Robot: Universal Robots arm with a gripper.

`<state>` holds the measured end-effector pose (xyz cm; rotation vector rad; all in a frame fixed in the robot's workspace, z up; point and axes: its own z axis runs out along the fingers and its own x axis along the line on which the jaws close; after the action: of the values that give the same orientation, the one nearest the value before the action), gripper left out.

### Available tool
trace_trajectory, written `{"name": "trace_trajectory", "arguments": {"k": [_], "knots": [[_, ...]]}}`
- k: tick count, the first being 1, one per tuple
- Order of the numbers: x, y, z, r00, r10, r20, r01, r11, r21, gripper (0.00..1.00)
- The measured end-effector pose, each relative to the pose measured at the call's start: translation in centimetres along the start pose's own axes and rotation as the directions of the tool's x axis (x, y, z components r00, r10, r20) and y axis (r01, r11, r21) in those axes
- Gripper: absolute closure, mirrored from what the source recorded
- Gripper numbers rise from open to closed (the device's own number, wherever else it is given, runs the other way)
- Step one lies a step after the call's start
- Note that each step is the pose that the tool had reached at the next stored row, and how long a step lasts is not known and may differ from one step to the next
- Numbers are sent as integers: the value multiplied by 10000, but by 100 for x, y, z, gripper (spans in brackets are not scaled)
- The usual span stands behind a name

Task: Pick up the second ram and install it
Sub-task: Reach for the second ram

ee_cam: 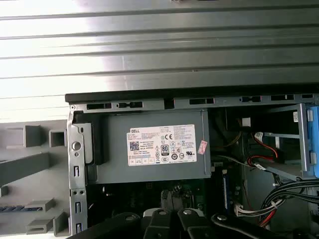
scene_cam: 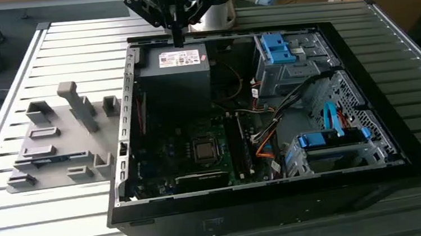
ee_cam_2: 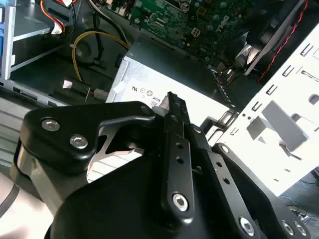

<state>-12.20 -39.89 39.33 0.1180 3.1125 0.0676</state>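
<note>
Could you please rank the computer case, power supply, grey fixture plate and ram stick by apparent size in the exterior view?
Largest to smallest:
computer case
grey fixture plate
power supply
ram stick
Plate and power supply look fairly close, so that pair is less certain.

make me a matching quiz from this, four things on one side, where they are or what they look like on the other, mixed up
Things:
1. gripper
2. second ram
3. power supply
4. drive caddies

Descriptions:
A. blue plastic, inside the computer case
B. grey box with a white label
C. lying on the grey fixture board, outside the case
D. hanging over the power supply

Pairs: 1-D, 2-C, 3-B, 4-A
</note>
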Motion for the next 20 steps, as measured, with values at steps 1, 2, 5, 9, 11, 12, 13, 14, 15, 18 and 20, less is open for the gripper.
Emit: {"name": "trace_trajectory", "arguments": {"k": [1, 2, 5, 9, 11, 12, 13, 14, 15, 18, 20], "knots": [[0, 0, 0, 10000, 0, 0, 0, 10000, 0, 89], [0, 0, 0, 10000, 0, 0, 0, 10000, -1, 89], [4, 0, 0, 10000, 0, -1, 0, 10000, 1, 89], [16, -1, 0, 10000, 1, 0, -1, 10000, 0, 89], [22, -2, 0, 10000, 0, 0, 0, 10000, 0, 89], [24, -2, -1, 10000, 0, 0, 0, 10000, 0, 89], [27, -2, -1, 10000, 0, 0, 0, 10000, 0, 89], [30, -2, -1, 10000, 0, 0, 0, 10000, 0, 89], [32, -2, -1, 10000, 0, 0, 0, 10000, 0, 89], [42, -3, -1, 10000, 0, 0, 0, 10000, 0, 89], [50, -4, -1, 10000, 0, 0, 0, 10000, 0, 89]]}}
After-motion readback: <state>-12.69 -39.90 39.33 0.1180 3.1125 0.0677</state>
